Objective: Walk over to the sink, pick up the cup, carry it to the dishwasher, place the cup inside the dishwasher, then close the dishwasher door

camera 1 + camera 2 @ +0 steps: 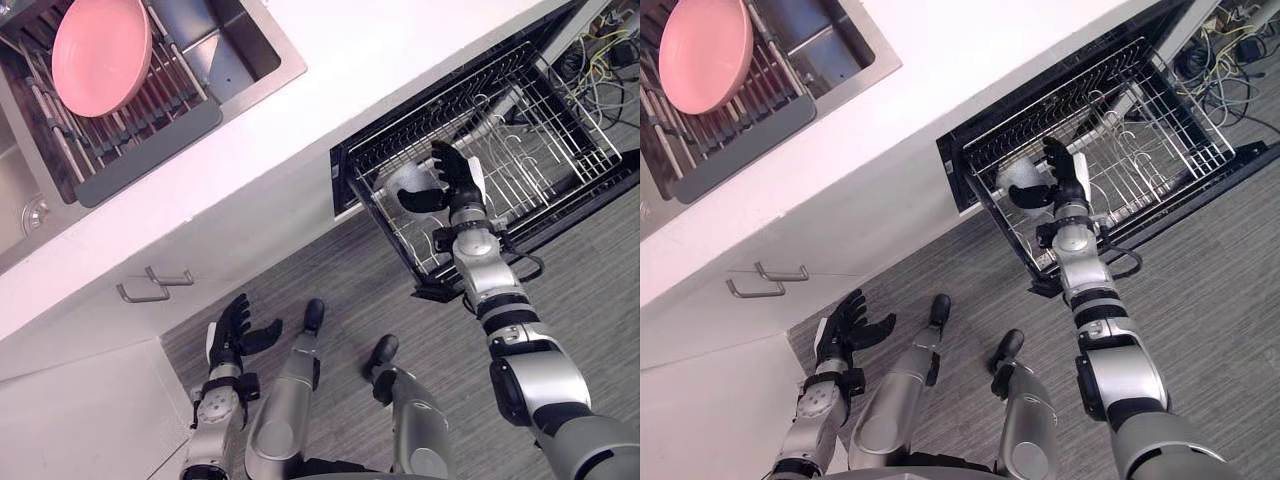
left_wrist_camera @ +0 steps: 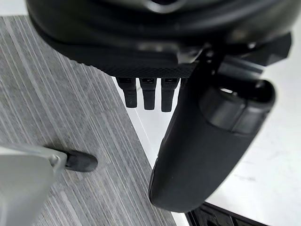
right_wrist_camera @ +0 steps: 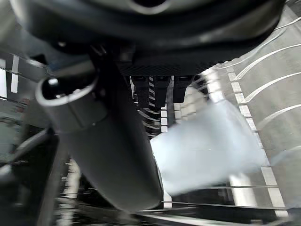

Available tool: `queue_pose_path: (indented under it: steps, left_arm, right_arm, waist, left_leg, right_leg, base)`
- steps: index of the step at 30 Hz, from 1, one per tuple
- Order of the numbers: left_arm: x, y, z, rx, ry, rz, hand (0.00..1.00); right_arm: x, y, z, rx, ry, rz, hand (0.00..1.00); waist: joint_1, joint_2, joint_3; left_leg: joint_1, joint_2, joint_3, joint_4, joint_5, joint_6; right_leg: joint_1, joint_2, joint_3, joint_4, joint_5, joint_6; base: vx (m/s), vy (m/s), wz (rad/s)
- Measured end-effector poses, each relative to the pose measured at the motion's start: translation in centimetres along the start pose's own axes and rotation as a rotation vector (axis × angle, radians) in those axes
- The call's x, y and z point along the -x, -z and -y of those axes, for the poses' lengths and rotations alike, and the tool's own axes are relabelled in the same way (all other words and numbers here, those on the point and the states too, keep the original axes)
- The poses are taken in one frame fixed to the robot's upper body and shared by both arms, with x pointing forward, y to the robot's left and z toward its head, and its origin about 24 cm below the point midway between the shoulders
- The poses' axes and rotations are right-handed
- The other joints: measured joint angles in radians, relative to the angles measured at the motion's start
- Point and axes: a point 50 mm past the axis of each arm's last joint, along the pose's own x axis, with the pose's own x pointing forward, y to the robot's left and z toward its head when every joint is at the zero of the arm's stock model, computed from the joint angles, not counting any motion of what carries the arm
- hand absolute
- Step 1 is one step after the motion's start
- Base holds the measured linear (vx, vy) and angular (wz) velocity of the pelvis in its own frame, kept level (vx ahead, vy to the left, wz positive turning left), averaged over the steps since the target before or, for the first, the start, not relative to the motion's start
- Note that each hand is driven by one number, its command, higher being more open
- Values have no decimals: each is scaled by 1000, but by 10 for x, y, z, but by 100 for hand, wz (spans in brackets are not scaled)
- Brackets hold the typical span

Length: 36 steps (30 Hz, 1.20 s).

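We see the right hand [image 1: 455,178] reached out over the pulled-out wire rack [image 1: 560,150] of the dishwasher [image 1: 342,165]. Its fingers are straight and spread and its thumb is held wide, not clamped on anything. The pale, translucent cup [image 1: 405,180] lies in the rack just off the palm, in the gap between thumb and fingers. We cannot tell whether either touches it.

We think the risk is in pulling the hand back. The thumb sits low beside the cup, so a careless withdrawal could drag or tip the cup out of the wires, or a finger could snag a tine. The cup also looks to be resting near the rack's nearer end, on the hand's own side, and not seated upright. A hard shove when closing might send it rolling.

The left hand [image 1: 232,328] hangs low, relaxed and empty.

We can read no writing or label on the cup or the rack.
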Motion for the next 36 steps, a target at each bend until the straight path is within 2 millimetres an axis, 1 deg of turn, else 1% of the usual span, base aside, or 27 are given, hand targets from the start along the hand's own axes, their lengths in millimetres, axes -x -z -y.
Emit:
queue_pose_path:
  steps: [1,4,6,7,8,9,11,12,13,14,15,18,20,22,23,24,25,26,27,28,29,30,31,33,34,35,36]
  left_arm:
    - [0,1,0,-1,0,-4,90]
    - [-1,6,0,-8,-1,-30,90]
    - [0,14,-3,-18,-8,-62,90]
    - [1,15,-4,-20,-11,-70,90]
    - [2,20,-7,-25,-18,-90,90]
    - [3,23,-9,-29,-24,-101,90]
    - [10,37,-21,-37,-59,-156,90]
    - [13,41,-24,-37,-70,-174,90]
    - [17,49,-30,-38,-93,-211,90]
    - [21,57,-35,-49,-101,-250,90]
    - [23,61,-38,-57,-104,-269,90]
    - [34,75,-44,-41,-131,-327,90]
    - [37,78,-46,-27,-145,-336,90]
    - [38,80,-47,-17,-150,-343,90]
    - [38,81,-46,-16,-150,-345,90]
    - [39,82,-46,-16,-150,-352,90]
    - [40,83,-46,-15,-149,-356,90]
    - [40,84,-47,-12,-148,-357,90]
    - [41,84,-46,-9,-147,-359,90]
    - [42,85,-46,-18,-147,-361,90]
    - [44,86,-47,-19,-150,-363,90]
    - [47,87,-51,-25,-157,-365,90]
    - [50,88,-53,-38,-161,-367,90]
    - [57,91,-58,-54,-170,-373,90]
    - [61,93,-60,-70,-172,-380,90]
    - [67,97,-63,-72,-177,-399,90]
    - [70,99,-64,-73,-179,-410,90]
  right_arm:
    - [3,-1,-1,-13,0,13,90]
    - [23,3,-5,-102,9,44,90]
    - [43,11,-12,-146,3,39,90]
    - [49,13,-13,-157,3,40,90]
    - [63,15,-15,-183,4,46,90]
    - [69,16,-17,-197,2,48,90]
    - [95,18,-17,-239,11,61,90]
    - [101,19,-16,-244,13,63,90]
    - [111,21,-13,-252,18,68,90]
    - [121,22,-9,-257,32,70,90]
    - [127,23,-6,-264,39,69,90]
    - [143,23,-2,-273,22,88,90]
    - [144,17,0,-276,11,124,90]
    - [144,10,1,-277,7,163,90]
    - [142,6,2,-274,2,191,90]
    - [137,0,3,-263,-8,222,90]
    - [135,-3,3,-255,-11,236,90]
    - [131,-7,6,-242,-10,256,90]
    - [126,-10,11,-208,-9,280,90]
    - [120,-13,17,-166,-8,300,90]
    - [116,-15,20,-144,-7,309,90]
    - [111,-16,22,-125,-7,317,90]
    - [109,-17,21,-118,-7,319,90]
    - [106,-17,20,-95,-9,323,90]
    - [106,-17,19,-87,-15,324,90]
    - [105,-16,18,-77,-25,321,90]
    - [103,-16,16,-64,-33,319,90]
  waist:
    - [-1,-5,3]
    - [-2,-20,4]
    - [-5,-26,1]
    - [-5,-28,0]
    - [-9,-35,-4]
    - [-15,-40,-6]
    - [-35,-69,-30]
    - [-41,-77,-38]
    - [-55,-94,-50]
    - [-62,-106,-70]
    - [-65,-110,-92]
    - [-80,-110,-164]
    - [-80,-106,-174]
    - [-79,-99,-190]
    - [-79,-90,-196]
    - [-77,-79,-203]
    - [-77,-70,-207]
    - [-77,-62,-208]
    - [-80,-46,-213]
    - [-80,-26,-224]
    - [-79,-15,-230]
    - [-73,-10,-233]
    - [-67,-10,-233]
    - [-54,-10,-233]
    - [-47,-13,-232]
    - [-44,-14,-231]
    - [-48,-12,-232]
  left_leg:
    - [10,0,1,-1,-1,-1]
    - [53,5,2,-14,-5,-1]
    - [94,8,8,-26,-11,-2]
    - [103,9,11,-30,-13,-3]
    - [123,11,16,-39,-16,-1]
    - [134,12,19,-44,-16,-1]
    - [173,16,33,-66,-19,0]
    - [181,17,37,-68,-21,0]
    - [203,18,42,-69,-29,0]
    - [221,18,49,-68,-37,0]
    - [227,18,52,-68,-43,0]
    - [260,13,55,-62,-68,2]
    - [277,6,45,-46,-83,0]
    - [266,-1,15,-29,-89,0]
    - [248,-7,-8,-17,-90,0]
    - [226,-8,-2,-12,-96,7]
    - [215,0,27,-12,-115,21]
    - [211,32,132,-11,-117,22]
    - [199,84,288,11,-117,23]
    - [184,131,419,47,-117,23]
    - [177,144,466,63,-116,24]
    - [170,133,453,68,-118,29]
    - [170,123,440,73,-121,33]
    - [163,86,409,103,-147,48]
    - [162,59,394,142,-178,58]
    - [163,38,377,181,-215,70]
    - [165,31,367,197,-231,76]
  right_leg:
    - [11,2,1,-7,0,0]
    - [57,11,2,-28,1,2]
    - [96,18,8,-47,2,4]
    - [104,20,11,-52,3,5]
    - [121,23,15,-64,2,7]
    - [130,25,17,-70,2,9]
    - [165,35,28,-104,7,18]
    - [175,38,30,-114,9,19]
    - [203,41,33,-131,18,15]
    - [227,44,39,-149,21,18]
    - [237,47,41,-164,25,21]
    - [292,49,43,-211,33,29]
    - [333,50,31,-232,34,31]
    - [353,50,-2,-245,34,32]
    - [360,49,-34,-248,32,33]
    - [360,47,-69,-248,31,33]
    - [361,44,-89,-248,31,33]
    - [368,39,-123,-251,32,34]
    - [380,31,-173,-255,32,34]
    - [388,23,-221,-255,27,45]
    - [395,16,-250,-250,24,54]
    - [403,-1,-276,-239,15,71]
    - [410,-10,-288,-232,9,79]
    - [422,-58,-330,-173,-39,93]
    - [424,-109,-350,-94,-85,104]
    - [426,-160,-358,3,-129,83]
    - [411,-188,-340,78,-132,68]
  base:
    - [0,0,0]
    - [0,0,0]
    - [-6,7,-8]
    - [-4,4,-13]
    - [7,-2,-11]
    - [17,-10,-12]
    - [71,-25,-18]
    - [121,-27,-19]
    - [118,-20,-15]
    - [141,-19,-15]
    - [123,-11,-16]
    - [108,-3,-6]
    - [88,3,18]
    - [26,-9,48]
    - [-34,-17,69]
    - [-56,-12,75]
    - [-63,-7,76]
    - [-33,5,99]
    - [-10,48,132]
    - [31,114,136]
    - [31,135,117]
    - [50,150,81]
    - [54,148,77]
    - [68,156,66]
    - [89,172,65]
    - [119,193,59]
    - [135,157,59]
